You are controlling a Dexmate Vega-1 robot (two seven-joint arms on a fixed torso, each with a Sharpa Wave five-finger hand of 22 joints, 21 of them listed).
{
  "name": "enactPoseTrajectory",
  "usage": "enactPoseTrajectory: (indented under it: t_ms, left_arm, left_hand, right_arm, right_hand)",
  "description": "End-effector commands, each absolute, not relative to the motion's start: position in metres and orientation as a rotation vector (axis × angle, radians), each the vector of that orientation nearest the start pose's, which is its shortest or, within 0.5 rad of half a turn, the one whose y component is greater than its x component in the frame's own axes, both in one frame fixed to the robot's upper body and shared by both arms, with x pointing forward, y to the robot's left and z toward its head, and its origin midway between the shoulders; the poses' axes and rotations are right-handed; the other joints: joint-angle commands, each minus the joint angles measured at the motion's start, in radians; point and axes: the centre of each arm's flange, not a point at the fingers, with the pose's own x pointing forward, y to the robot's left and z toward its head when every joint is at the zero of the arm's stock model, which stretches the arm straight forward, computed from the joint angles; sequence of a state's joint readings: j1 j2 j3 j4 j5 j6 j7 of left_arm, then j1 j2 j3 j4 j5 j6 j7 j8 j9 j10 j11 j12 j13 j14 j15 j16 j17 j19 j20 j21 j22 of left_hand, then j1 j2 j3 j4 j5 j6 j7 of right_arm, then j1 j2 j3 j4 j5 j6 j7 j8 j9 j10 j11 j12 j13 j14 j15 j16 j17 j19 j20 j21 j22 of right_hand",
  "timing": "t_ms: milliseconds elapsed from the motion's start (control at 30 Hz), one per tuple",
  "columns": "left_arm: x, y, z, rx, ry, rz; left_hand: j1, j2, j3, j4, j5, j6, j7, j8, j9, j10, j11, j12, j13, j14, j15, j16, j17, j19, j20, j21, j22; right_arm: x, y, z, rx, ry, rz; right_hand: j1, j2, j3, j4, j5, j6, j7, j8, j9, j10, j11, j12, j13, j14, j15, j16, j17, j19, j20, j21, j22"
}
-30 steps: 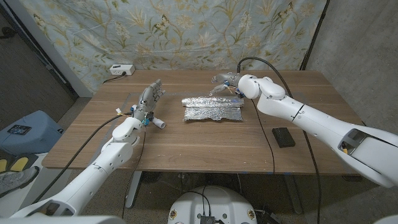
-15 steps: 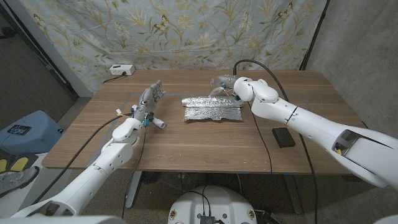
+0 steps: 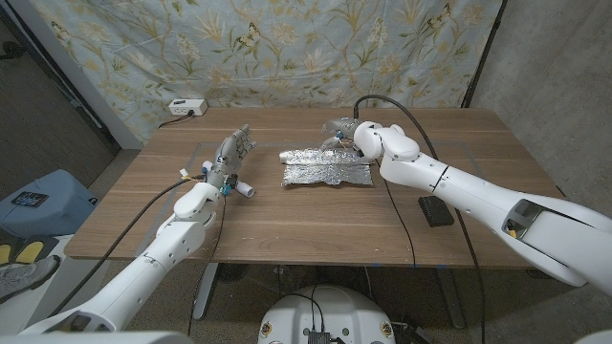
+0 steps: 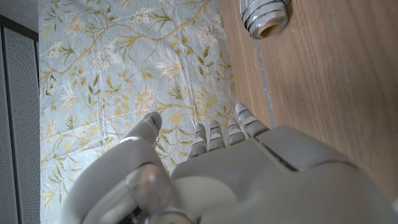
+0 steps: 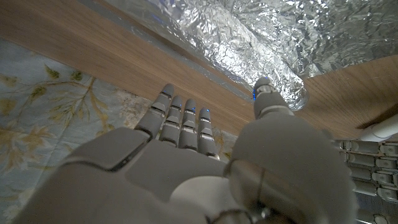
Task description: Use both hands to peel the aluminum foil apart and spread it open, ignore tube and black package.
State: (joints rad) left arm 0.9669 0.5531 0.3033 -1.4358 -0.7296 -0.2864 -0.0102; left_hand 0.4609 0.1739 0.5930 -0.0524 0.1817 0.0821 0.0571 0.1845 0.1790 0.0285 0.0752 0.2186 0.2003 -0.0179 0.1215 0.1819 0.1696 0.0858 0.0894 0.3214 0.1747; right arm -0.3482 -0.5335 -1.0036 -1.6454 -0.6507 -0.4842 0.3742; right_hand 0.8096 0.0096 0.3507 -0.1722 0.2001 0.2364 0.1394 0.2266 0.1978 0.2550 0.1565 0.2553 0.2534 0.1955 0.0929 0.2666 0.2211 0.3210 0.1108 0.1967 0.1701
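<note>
The crumpled, folded aluminum foil lies at the table's middle; it also shows in the right wrist view. My right hand hovers at the foil's far edge, toward its right end, fingers extended and holding nothing. In the right wrist view the right hand has its thumb tip close to the foil's rim; contact is not clear. My left hand stands upright left of the foil, apart from it, fingers spread and empty. The left hand shows the same in the left wrist view.
A small white tube lies just beside my left hand; the foil roll's open end is seen in the left wrist view. A black package sits on the right front of the table. A white power box rests at the far left edge.
My right hand and forearm have shifted left along the foil's far edge. The left hand's fingers have stayed spread. The foil has not moved.
</note>
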Motion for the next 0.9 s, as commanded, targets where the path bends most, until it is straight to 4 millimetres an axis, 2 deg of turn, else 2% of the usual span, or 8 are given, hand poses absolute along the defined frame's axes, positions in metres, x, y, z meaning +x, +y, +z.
enactPoseTrajectory:
  t_ms: [33,900]
  left_arm:
    - [0.624,0.304,-0.046,-0.131,-0.592,-0.198]
    - [0.625,0.309,-0.048,-0.129,-0.582,-0.190]
  left_hand:
    - [0.003,0.010,-0.002,-0.006,0.007,0.010,0.005,0.005,0.003,0.004,0.007,0.000,0.000,0.005,0.004,0.005,0.005,0.007,0.005,-0.003,0.002]
    - [0.004,0.012,-0.003,-0.006,0.008,0.007,0.004,0.002,0.003,0.000,0.008,-0.002,0.000,0.002,0.006,0.004,0.006,0.007,0.005,-0.010,0.003]
  right_arm:
    - [0.641,-0.062,0.062,-1.652,-0.395,0.194]
    - [0.653,-0.052,0.051,-1.688,-0.309,0.213]
  right_hand:
    - [0.013,-0.001,0.006,0.002,0.004,0.005,0.028,0.006,0.001,0.008,-0.004,0.004,0.006,0.013,-0.004,0.009,0.008,0.007,0.001,0.004,0.003]
    - [0.031,-0.001,0.004,0.006,0.004,0.004,0.029,0.002,0.000,0.005,0.004,0.002,0.015,0.010,0.005,0.023,0.035,0.002,0.006,0.001,0.004]
